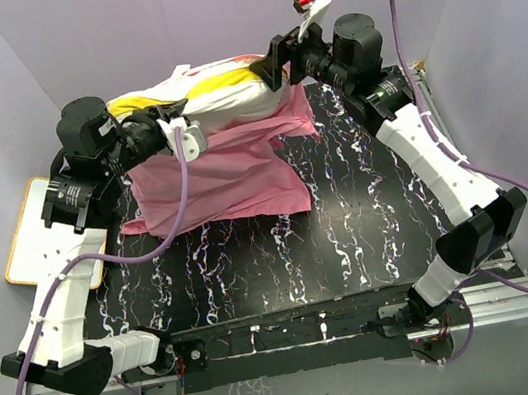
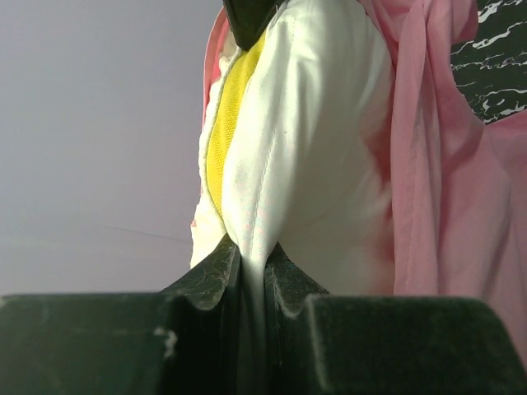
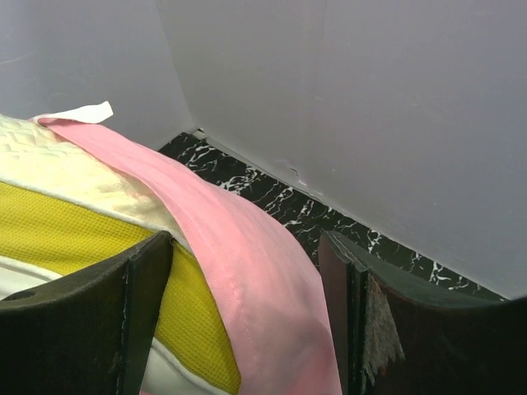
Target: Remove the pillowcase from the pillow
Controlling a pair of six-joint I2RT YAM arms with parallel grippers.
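Note:
The white pillow (image 1: 216, 92) with its yellow band is held off the table at the back centre. The pink pillowcase (image 1: 220, 179) hangs from its lower part down onto the table. My left gripper (image 1: 189, 135) is shut on a pinch of the pillow's white fabric (image 2: 313, 148) left of its middle; pink cloth (image 2: 436, 181) hangs to the right. My right gripper (image 1: 272, 64) is at the pillow's right end and open. In the right wrist view the gripper (image 3: 247, 280) straddles the pillowcase's pink hem (image 3: 255, 255), with the yellow band (image 3: 74, 222) beside it.
A white board with a yellow frame (image 1: 32, 236) lies at the table's left edge under the left arm. The black marbled table (image 1: 348, 214) is boxed in by grey walls (image 1: 211, 3) at the back and sides, close behind the pillow.

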